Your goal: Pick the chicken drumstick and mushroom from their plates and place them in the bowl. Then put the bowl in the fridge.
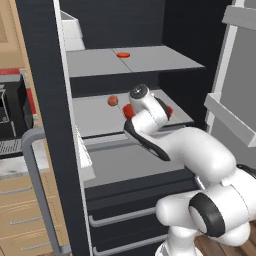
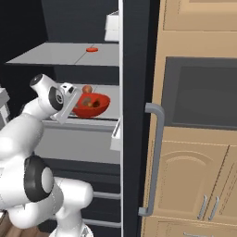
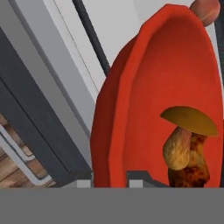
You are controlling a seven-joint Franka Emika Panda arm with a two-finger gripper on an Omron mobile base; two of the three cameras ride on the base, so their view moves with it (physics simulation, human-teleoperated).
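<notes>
Bowl with mushroom and drumstick inside, pinched at near rim by my gripper, over middle fridge shelf. Next: set down, spread fingers.

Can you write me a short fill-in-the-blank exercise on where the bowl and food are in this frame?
1. The red bowl sits on a shelf inside the open ____.
2. In the bowl lie a chicken drumstick and a ____.
3. The gripper is shut on the bowl's ____.
4. On the shelf above lies a small flat ____ item.

Missing words: fridge; mushroom; rim; red
</notes>
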